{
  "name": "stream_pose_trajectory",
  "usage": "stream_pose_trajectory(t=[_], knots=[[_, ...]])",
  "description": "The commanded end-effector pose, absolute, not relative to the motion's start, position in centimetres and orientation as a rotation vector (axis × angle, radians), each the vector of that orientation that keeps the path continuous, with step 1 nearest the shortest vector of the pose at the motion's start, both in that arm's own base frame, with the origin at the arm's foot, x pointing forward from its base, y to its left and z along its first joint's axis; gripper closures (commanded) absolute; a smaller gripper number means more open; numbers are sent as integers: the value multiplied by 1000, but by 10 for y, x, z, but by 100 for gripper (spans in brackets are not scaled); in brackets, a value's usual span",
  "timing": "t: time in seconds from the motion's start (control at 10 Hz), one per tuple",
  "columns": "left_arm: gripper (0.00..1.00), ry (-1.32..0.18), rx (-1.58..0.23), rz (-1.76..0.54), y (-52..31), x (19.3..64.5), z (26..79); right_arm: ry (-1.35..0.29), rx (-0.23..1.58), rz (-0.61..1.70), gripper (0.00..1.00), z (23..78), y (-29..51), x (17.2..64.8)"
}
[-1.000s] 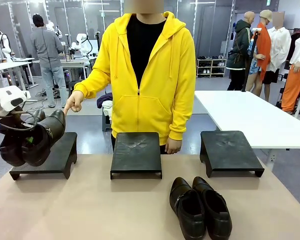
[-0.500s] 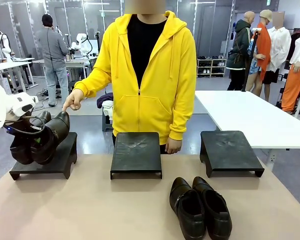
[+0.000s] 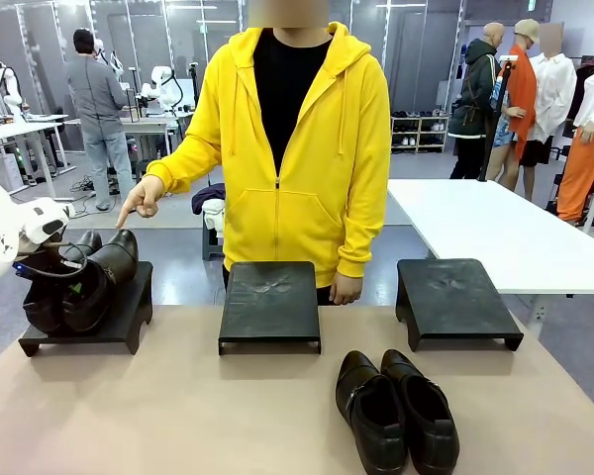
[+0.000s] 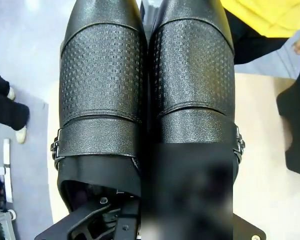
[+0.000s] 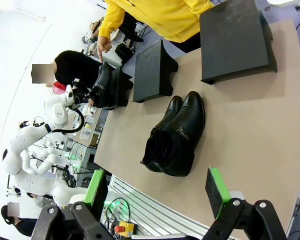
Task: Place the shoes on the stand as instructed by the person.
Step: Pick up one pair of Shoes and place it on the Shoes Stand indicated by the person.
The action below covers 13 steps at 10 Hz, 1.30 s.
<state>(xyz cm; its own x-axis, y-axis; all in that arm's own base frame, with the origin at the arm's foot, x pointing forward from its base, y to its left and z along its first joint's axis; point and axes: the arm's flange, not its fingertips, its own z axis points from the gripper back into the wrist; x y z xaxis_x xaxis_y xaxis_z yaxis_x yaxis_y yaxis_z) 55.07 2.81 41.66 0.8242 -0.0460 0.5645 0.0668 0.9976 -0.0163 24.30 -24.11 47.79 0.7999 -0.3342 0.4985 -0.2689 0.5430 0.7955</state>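
My left gripper [image 3: 67, 277] is shut on a pair of black buckled shoes [image 3: 79, 287], gripping them at the heel openings. The pair sits at the left stand [image 3: 119, 312], toes raised toward the person; I cannot tell if the soles touch it. In the left wrist view both shoes [image 4: 102, 85] lie side by side, hiding my fingers. The person's hand [image 3: 139, 203] points down at this stand. A second pair of shoes [image 3: 396, 411] lies on the table at the front. My right gripper [image 5: 157, 192] hangs open high above the table's near edge, with that pair [image 5: 175, 135] ahead of it.
The middle stand [image 3: 269, 297] and the right stand [image 3: 455, 297] are bare along the table's far side. The person in the yellow hoodie [image 3: 297, 148] stands behind the middle stand, the other hand [image 3: 345, 289] resting near it. A white table [image 3: 495, 228] is at the back right.
My left gripper has carried the buckled pair down and slightly right onto the left stand, and the shoes are still tilted. The person keeps pointing. The right arm has not moved.
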Motion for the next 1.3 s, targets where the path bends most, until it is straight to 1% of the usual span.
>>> stream_pose_trajectory(t=[0.0,0.2,0.6,0.7,0.8,0.9,1.0,1.1,1.2], knots=[[92,-661,-42,-74,35,559,417,-683,1027,-33,0,479,-241,242],[92,-651,-41,-59,36,561,408,-683,1027,-33,0,479,-241,242],[92,-679,-39,-53,29,565,409,-683,1027,-33,0,479,-241,242],[65,-678,-38,-43,29,566,410,-683,1027,-33,0,479,-241,242],[50,-680,-33,-39,29,566,411,-683,1027,-33,0,479,-241,242],[23,-681,-32,-36,29,566,412,-683,1027,-33,0,479,-241,242],[7,-680,-28,-40,28,564,411,-683,1027,-33,0,479,-241,242],[37,-675,-14,-28,28,562,411,-683,1027,-33,0,479,-241,242],[0,-668,-12,-21,29,559,411,-683,1027,-33,0,479,-241,242]])
